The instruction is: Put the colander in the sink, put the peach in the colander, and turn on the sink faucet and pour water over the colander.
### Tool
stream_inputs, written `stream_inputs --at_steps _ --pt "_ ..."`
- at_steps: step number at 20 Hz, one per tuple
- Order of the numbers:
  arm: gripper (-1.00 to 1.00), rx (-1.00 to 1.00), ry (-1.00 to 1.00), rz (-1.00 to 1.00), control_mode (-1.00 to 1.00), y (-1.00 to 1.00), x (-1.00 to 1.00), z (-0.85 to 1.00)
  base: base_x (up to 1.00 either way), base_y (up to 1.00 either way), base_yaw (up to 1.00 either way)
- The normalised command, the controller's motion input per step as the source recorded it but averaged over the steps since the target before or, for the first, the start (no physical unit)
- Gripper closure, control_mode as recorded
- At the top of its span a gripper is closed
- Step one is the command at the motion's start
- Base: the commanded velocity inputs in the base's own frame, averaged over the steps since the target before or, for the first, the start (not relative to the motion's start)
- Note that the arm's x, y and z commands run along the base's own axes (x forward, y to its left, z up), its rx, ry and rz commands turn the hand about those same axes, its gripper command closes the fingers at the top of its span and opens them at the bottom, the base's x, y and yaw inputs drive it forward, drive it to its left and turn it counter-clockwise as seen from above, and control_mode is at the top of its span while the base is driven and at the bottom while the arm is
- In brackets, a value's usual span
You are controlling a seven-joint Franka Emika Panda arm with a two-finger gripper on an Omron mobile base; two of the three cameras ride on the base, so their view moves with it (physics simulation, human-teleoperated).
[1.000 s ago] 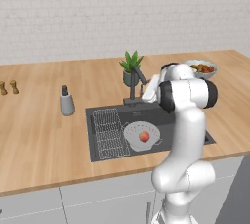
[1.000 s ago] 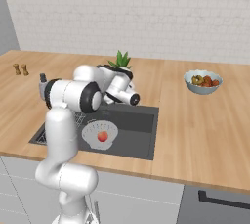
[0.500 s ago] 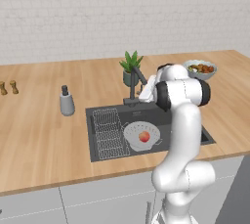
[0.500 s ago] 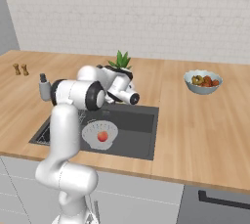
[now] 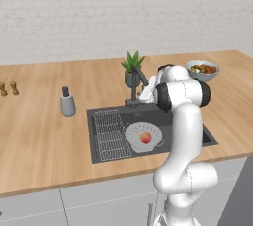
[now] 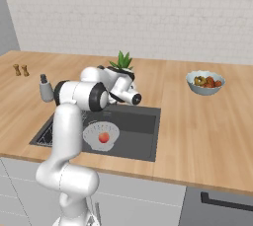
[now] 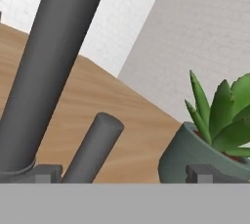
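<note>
One orange-pink peach (image 5: 146,137) sits in white perforated colander (image 5: 134,132) in dark grey sink (image 5: 99,152); gripper (image 7: 122,175) w/ tips wide apart by dark faucet (image 5: 138,80); no readable text.

The peach (image 5: 146,137) lies in the colander (image 5: 134,134), in the sink (image 5: 105,149) right of the wire rack (image 5: 110,131); the faucet (image 5: 134,86) stands at the sink's back edge

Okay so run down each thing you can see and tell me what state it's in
colander: in the sink, upright.
peach: inside the colander.
sink: no water visible.
sink faucet: no stream seen; spout angled down.
end effector: open, at the faucet, tips either side of a dark rod.
soap dispenser: upright on counter.
fruit bowl: full.
</note>
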Motion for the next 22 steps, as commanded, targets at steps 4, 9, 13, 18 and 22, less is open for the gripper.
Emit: stream_inputs --at_steps 4,9,13,18,22 --pt "-1.0 0.0 0.0 0.0 -1.0 0.07 0.05 0.09 0.0 0.0 0.0" --pt "-1.0 0.0 0.0 0.0 -1.0 0.05 0.04 0.12 0.0 0.0 0.0" --pt "-1.0 0.0 0.0 0.0 -1.0 0.04 0.03 0.1 0.0 0.0 0.0" --pt "-1.0 0.0 0.0 0.0 -1.0 0.04 0.09 0.05 0.0 0.0 0.0" --pt "1.0 0.0 0.0 0.0 -1.0 0.19 0.22 0.01 0.0 0.0 0.0"
